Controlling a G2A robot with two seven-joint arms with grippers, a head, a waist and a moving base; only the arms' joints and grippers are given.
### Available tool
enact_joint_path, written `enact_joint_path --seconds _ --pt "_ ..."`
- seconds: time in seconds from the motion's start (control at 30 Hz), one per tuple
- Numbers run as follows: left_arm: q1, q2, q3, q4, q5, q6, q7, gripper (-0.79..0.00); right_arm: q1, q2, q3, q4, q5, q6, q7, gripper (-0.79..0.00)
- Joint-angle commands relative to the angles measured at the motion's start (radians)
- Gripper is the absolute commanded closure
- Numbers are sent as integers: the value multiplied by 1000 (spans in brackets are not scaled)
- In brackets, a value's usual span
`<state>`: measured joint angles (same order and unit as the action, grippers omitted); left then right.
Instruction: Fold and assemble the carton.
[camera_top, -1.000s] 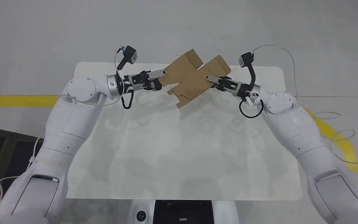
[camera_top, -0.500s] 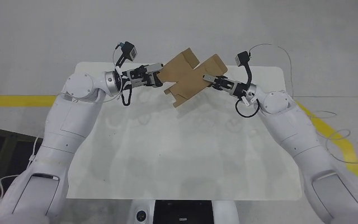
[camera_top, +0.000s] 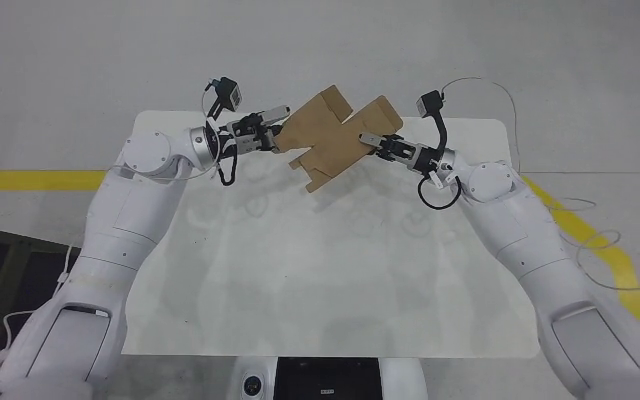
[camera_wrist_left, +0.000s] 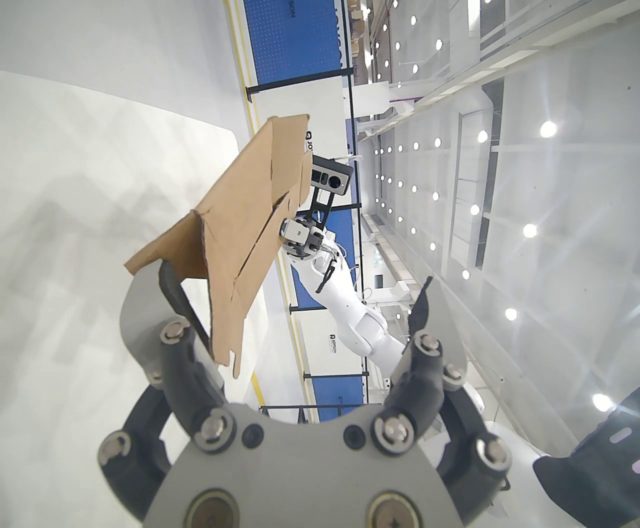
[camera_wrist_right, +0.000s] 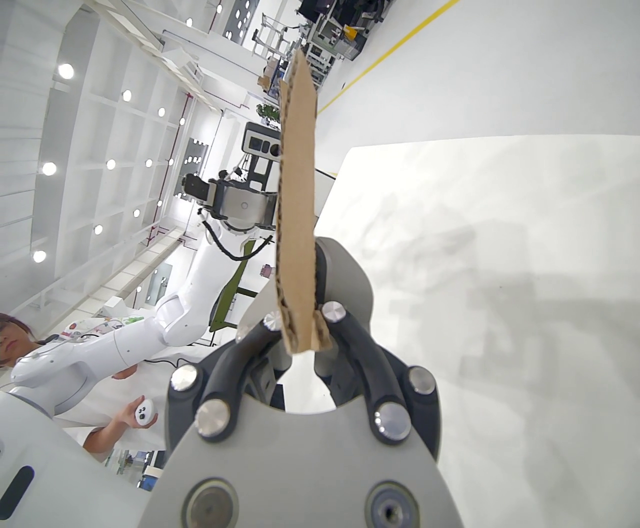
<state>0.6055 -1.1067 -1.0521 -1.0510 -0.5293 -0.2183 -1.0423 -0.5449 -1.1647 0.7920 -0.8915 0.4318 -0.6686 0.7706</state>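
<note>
The flat brown cardboard carton (camera_top: 335, 135) runs left to right, its right end clamped in the right gripper (camera_top: 376, 141), its left corner just beside the wide-open left gripper (camera_top: 277, 133).

Brown corrugated cardboard carton (camera_top: 335, 135) (camera_wrist_left: 240, 235) (camera_wrist_right: 295, 200): one piece, unassembled. Flattened blank with slotted flaps along two opposite sides; panels nearly in one plane, one flap creased slightly out of it. Off the surface, tilted, long axis diagonal. Above the far middle of the white table (camera_top: 300, 300). One edge clamped in the right gripper (camera_wrist_right: 300, 300); the opposite corner rests against one finger of the spread left gripper (camera_wrist_left: 287, 285).
</note>
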Motion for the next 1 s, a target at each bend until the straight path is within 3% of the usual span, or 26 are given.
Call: enact_joint_path --seconds 0.0,0.17,0.33,0.47,0.6,0.7,0.73,0.77,0.8,0.97 --pt "1 -1 2 5 3 3 -1 -292 1 -3 3 4 -1 -1 5 0" --pt "1 -4 7 13 21 12 -2 -280 2 -10 11 13 -5 -4 15 0" --pt "3 -6 13 19 45 16 -3 -215 0 -15 23 17 -9 -5 21 0" --pt "5 -8 14 21 52 22 0 -135 -2 -18 34 13 -4 -4 25 0" --pt "5 -9 13 24 61 25 3 0 -3 -20 44 8 -7 -1 30 0" --pt "7 -11 13 24 63 28 7 0 -5 -22 51 6 -9 -3 37 0" --pt "7 -11 12 23 63 29 7 0 -5 -22 54 6 -9 -4 40 -123" --pt "6 -11 10 21 60 30 6 0 -6 -23 57 7 -6 -4 42 -548" --pt "5 -11 7 19 60 29 6 0 -8 -23 61 12 -1 -3 44 -785" --pt "-18 -5 -10 20 110 -11 -23 0 8 -6 94 69 -78 -60 108 -785"
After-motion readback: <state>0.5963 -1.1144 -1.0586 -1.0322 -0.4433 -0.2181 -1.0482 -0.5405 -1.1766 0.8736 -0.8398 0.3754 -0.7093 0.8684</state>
